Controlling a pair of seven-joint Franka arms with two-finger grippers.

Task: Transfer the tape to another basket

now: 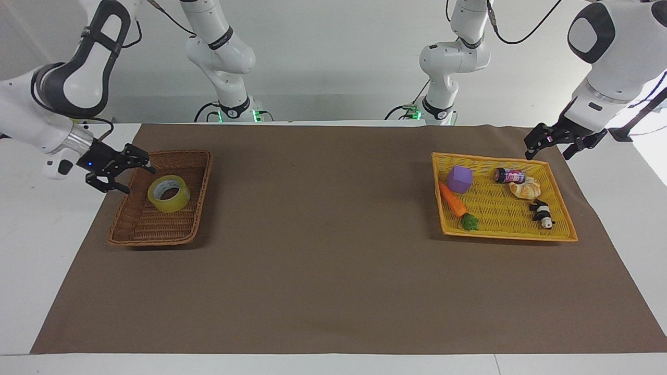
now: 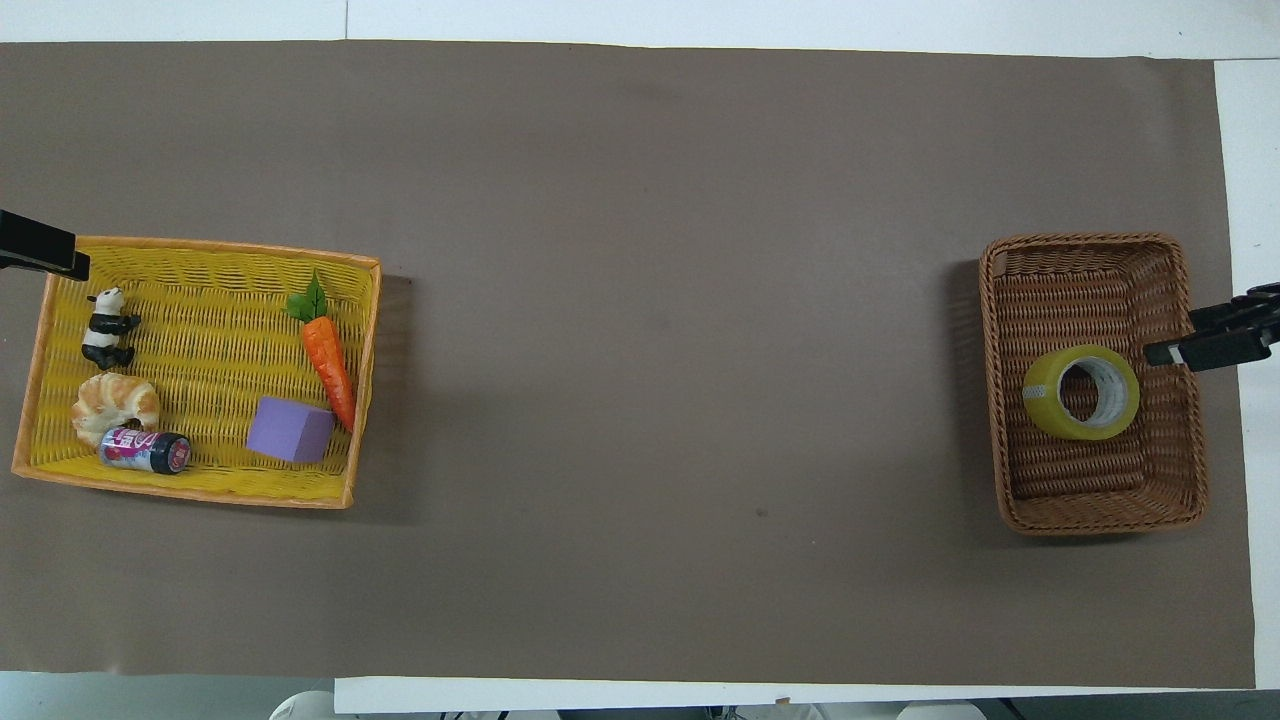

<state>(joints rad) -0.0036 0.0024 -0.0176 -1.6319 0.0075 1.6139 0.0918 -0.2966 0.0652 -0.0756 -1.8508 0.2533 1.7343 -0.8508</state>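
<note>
The tape point(image 1: 167, 206) is a yellow roll that lies flat inside the dark-brown wicker basket point(image 1: 204, 177), at the right arm's end of the table. It also shows in the overhead view point(image 2: 1038, 402), in the basket point(image 2: 1090, 240). My right gripper point(image 1: 138, 180) is open and empty, just off the tape, over the basket's outer rim; in the overhead view point(image 2: 1176, 340) it sits at that rim. My left gripper point(image 1: 551, 148) is open and empty and waits over the corner of the yellow tray point(image 1: 508, 237).
The yellow-orange tray point(image 2: 200, 243) at the left arm's end holds a purple cube point(image 2: 290, 428), a carrot point(image 2: 328, 358), a small can point(image 2: 145, 450), a croissant point(image 2: 112, 400) and a panda figure point(image 2: 105, 325). Brown paper point(image 1: 323, 250) covers the table.
</note>
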